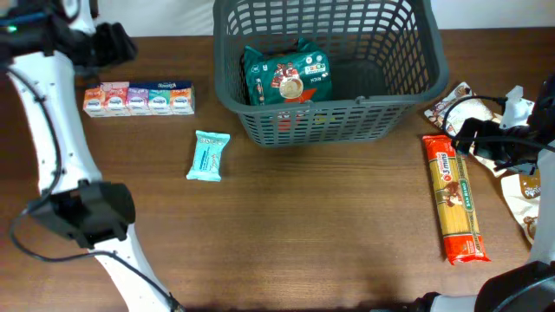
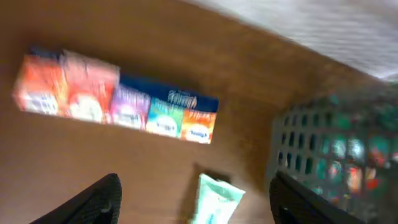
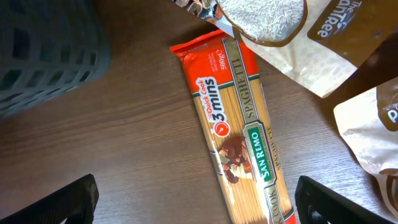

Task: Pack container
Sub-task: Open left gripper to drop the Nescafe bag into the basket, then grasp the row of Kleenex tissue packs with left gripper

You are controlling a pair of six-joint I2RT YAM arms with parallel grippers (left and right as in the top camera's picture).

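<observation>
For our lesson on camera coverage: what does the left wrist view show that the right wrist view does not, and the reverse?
Only the left wrist view: a row of small colourful cartons and a teal packet on the table, plus blurred green packaging inside the container. Only the right wrist view: the spaghetti packet and rice bags. Both: the wooden table, part of the grey container, and that arm's own open pincer at the bottom edge, the left pincer or the right pincer.
</observation>
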